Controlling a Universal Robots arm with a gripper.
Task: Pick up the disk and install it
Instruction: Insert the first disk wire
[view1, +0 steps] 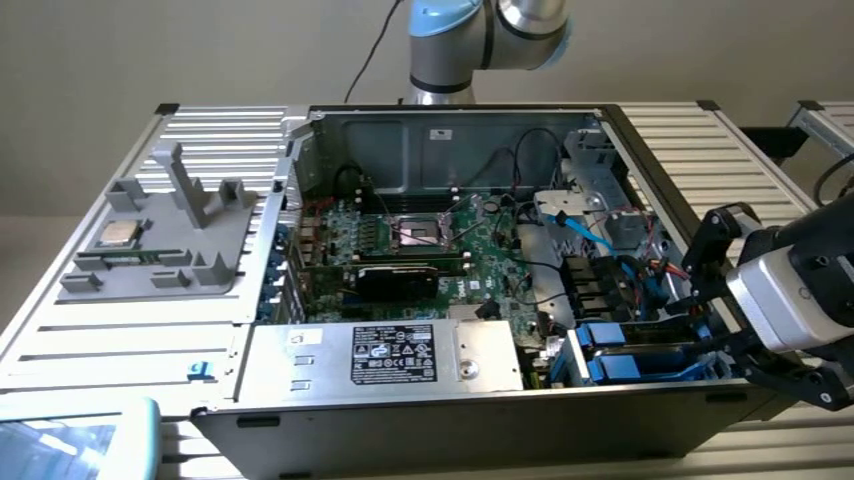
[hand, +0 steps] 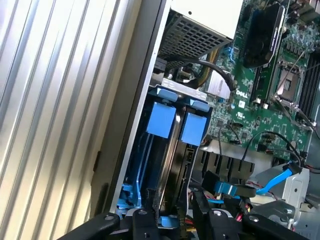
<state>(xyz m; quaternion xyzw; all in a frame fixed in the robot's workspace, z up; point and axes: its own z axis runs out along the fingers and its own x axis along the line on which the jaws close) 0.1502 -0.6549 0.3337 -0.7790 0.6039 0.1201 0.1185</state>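
Tool spread astride disk (blue carrier), sat in PC drive bay.

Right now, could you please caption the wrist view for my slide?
Wrist view into the drive bay: two blue disk carriers side by side, motherboard beyond.

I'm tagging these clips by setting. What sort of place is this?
Probably a robotics lab workbench for computer assembly: an open desktop computer case with its motherboard exposed lies on a slatted aluminium table, with a robot arm beyond it.
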